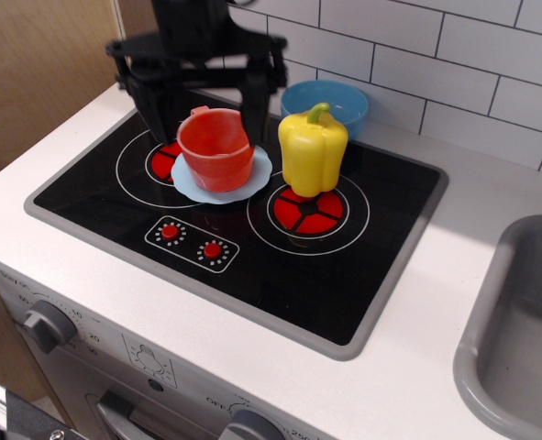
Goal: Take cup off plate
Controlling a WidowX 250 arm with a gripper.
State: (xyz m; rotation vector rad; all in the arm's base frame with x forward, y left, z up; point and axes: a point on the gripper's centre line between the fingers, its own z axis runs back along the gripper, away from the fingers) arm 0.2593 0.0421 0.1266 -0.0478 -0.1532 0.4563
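Black toy stovetop (362, 266) set in white counter. Red-orange cup (216, 149) upright on pale blue plate (257, 179), inside looks empty. Gripper (202, 117) above and behind cup, fingers wide apart, straddling the rim, holding nothing. Yellow pepper (313, 152) stands just right on burner; blue bowl (326, 97) behind, contents unseen.
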